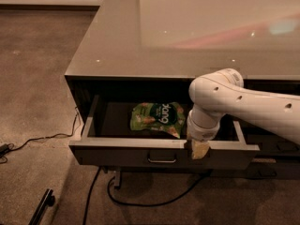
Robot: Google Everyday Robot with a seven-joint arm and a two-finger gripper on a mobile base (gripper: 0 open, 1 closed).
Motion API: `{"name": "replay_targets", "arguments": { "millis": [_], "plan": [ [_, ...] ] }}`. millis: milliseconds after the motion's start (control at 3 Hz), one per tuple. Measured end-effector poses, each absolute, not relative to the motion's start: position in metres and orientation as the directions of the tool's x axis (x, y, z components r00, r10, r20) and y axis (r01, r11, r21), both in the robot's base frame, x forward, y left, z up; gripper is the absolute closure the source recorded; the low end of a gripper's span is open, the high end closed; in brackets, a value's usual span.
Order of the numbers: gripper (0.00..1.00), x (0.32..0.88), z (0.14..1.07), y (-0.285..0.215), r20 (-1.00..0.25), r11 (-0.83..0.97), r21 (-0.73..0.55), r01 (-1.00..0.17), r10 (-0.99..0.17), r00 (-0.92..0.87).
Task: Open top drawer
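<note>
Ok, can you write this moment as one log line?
top drawer: open, pulled out | gripper: at its front edge, right of handle | inside: green snack bag

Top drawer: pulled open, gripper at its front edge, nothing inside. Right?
Not quite. The camera view shows a green snack bag lying inside the top drawer. The rest holds: the drawer is open and the gripper is at its front edge.

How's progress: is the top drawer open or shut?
Open: the top drawer is pulled out, green snack bag visible inside; the gripper at its front edge.
</note>
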State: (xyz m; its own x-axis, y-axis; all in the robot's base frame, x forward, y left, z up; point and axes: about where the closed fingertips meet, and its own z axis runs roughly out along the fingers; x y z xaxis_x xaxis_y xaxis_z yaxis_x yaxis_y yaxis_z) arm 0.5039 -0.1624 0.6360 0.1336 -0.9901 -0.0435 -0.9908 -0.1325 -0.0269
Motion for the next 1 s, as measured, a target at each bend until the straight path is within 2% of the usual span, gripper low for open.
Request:
{"name": "replay_targets", "arguments": {
  "millis": [667,1000],
  "plan": [
    [0.16,0.506,0.647,-0.165,-0.06,-0.126,-0.065,-0.99,-0.99,0.13],
    [0.0,0.477,0.668,-0.181,-0.019,-0.103,-0.108,-0.989,-0.994,0.105]
  ]
}}
